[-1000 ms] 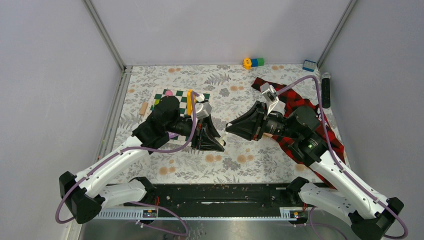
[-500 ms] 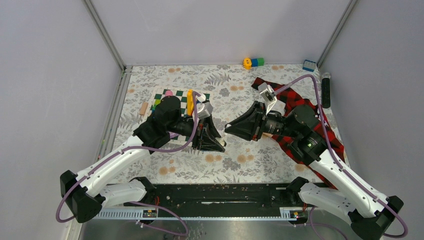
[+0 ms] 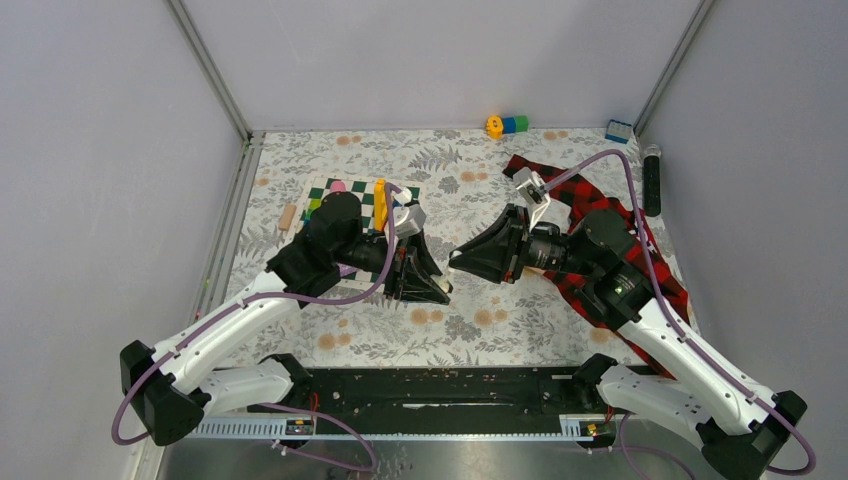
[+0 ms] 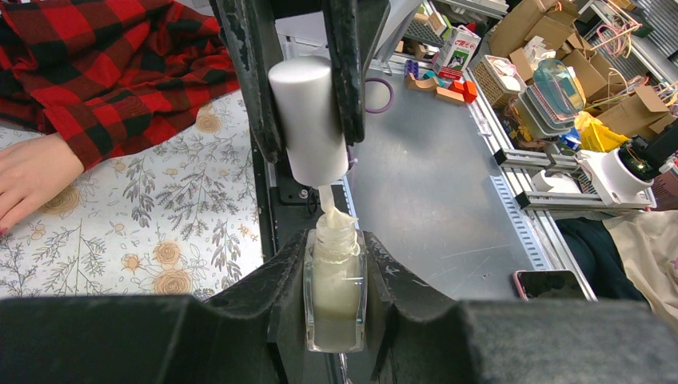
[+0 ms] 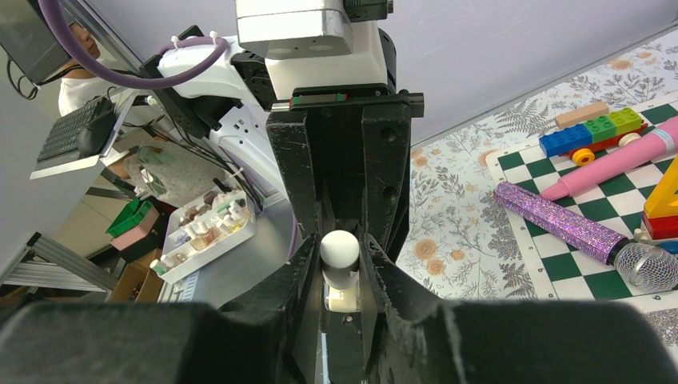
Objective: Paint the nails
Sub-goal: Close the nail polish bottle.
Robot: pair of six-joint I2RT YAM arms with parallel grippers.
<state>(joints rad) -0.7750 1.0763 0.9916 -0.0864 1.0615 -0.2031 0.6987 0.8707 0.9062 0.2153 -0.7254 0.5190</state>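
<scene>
My left gripper (image 4: 336,250) is shut on a small clear nail polish bottle (image 4: 336,296) filled with pale cream polish. My right gripper (image 5: 340,266) is shut on the silver brush cap (image 4: 308,120), which hangs just above the bottle. Its brush (image 4: 326,202) reaches down into the bottle's neck. From above, the two grippers meet tip to tip, left gripper (image 3: 440,286) and right gripper (image 3: 460,258). The dummy hand (image 4: 28,180) lies flat on the floral cloth in its plaid sleeve (image 4: 104,72). Its nails are too small to make out here.
A green chequered board (image 3: 362,208) behind the left arm carries a yellow piece (image 3: 380,200), a glitter microphone (image 5: 560,220), a pink stick (image 5: 616,164) and a brick car (image 5: 596,132). A wooden block (image 3: 288,216), toy blocks (image 3: 507,125), a blue brick (image 3: 618,131) and a black cylinder (image 3: 652,180) lie near the walls.
My right arm has hardly moved. Both grips are unchanged and the left arm has hardly moved.
</scene>
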